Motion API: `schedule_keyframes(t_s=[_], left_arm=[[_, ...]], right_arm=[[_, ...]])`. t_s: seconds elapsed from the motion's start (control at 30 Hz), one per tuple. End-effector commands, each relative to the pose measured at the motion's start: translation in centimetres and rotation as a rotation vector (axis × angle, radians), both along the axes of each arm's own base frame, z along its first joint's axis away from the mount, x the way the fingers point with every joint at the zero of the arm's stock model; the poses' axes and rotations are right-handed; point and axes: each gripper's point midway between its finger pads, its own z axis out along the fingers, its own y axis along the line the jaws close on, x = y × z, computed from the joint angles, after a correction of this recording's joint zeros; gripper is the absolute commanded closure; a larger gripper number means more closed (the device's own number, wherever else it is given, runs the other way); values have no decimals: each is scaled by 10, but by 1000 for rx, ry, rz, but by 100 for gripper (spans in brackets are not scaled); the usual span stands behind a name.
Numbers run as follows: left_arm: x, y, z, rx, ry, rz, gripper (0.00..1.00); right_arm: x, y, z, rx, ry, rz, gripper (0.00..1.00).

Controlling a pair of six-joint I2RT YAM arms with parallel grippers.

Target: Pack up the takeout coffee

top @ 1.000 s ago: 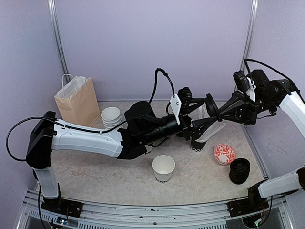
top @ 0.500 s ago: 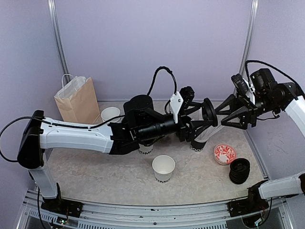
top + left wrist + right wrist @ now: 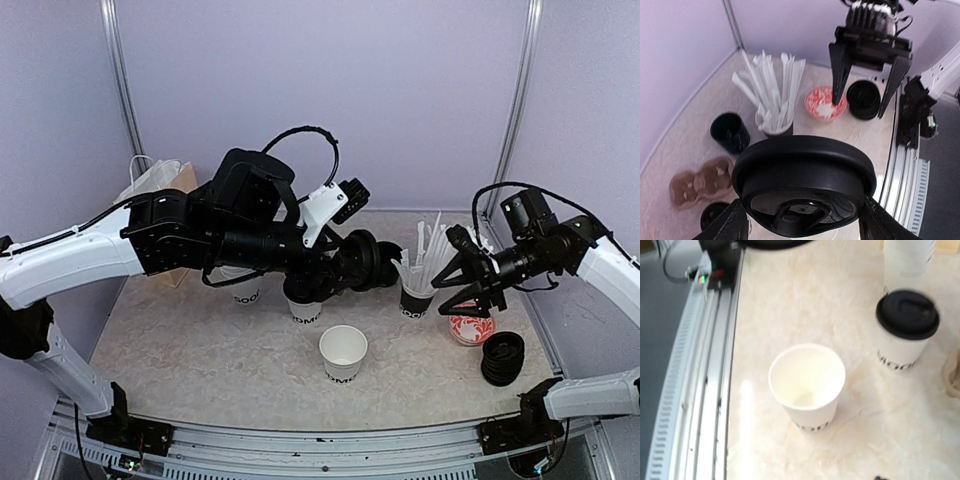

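Note:
My left gripper (image 3: 372,266) is shut on a round black lid (image 3: 358,262), held in the air above the middle of the table; in the left wrist view the lid (image 3: 805,175) fills the space between both fingers (image 3: 735,222). An open white paper cup (image 3: 343,352) stands in front, also seen in the right wrist view (image 3: 807,385). A lidded white cup (image 3: 906,330) stands behind it, partly under my left arm (image 3: 306,310). My right gripper (image 3: 450,277) hangs open and empty to the right, near the cup of sticks.
A black cup of white sticks (image 3: 415,295), a red patterned dish (image 3: 471,323) and a stack of black lids (image 3: 502,357) sit on the right. Stacked white cups (image 3: 243,290) and a paper bag (image 3: 160,180) are on the left. A brown tray (image 3: 702,182) lies at the back.
My right gripper opened, let go of the lid, and moved down. My left arm swung left with the lid in its jaws.

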Motion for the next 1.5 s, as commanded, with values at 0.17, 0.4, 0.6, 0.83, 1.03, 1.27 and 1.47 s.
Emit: schedule_keyframes(t_s=[0.17, 0.4, 0.6, 0.83, 1.03, 1.27, 1.47], left_arm=[[-4, 63, -110, 533, 254, 144, 37], [3, 50, -137, 639, 272, 139, 38], [9, 37, -149, 676, 280, 127, 38], [12, 31, -160, 689, 309, 123, 38], [8, 29, -170, 706, 339, 109, 38], [5, 24, -174, 703, 358, 90, 38], [3, 19, -174, 691, 369, 69, 38]], right_arm=[[4, 23, -51, -135, -69, 64, 41], [-4, 27, -72, -120, -12, 101, 41], [-10, 23, -82, -112, -19, 97, 40], [-13, 21, -82, -109, -37, 93, 39], [-14, 21, -88, -113, -25, 102, 39], [-15, 21, -90, -113, -15, 107, 39], [-15, 21, -92, -117, -13, 106, 39]])
